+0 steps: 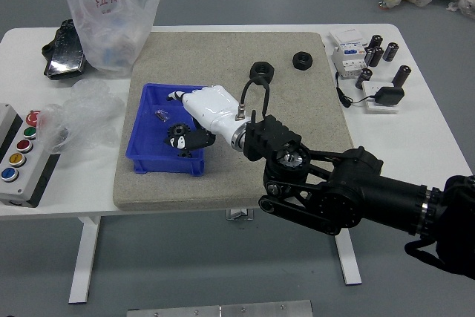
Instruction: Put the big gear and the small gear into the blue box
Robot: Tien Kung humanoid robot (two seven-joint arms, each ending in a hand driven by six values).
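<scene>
Your right hand (211, 110) reaches over the blue box (168, 164) from three o'clock, fingers partly curled; dark gears (177, 135), apparently two overlapping, lie partly hidden inside.

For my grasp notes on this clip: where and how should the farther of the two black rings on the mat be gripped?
Probably by its outer rim, from above: the ring lies flat on the mat, its hole facing up.

Clear plastic bags (119, 16) and a button panel (22, 157) at the left.
</scene>
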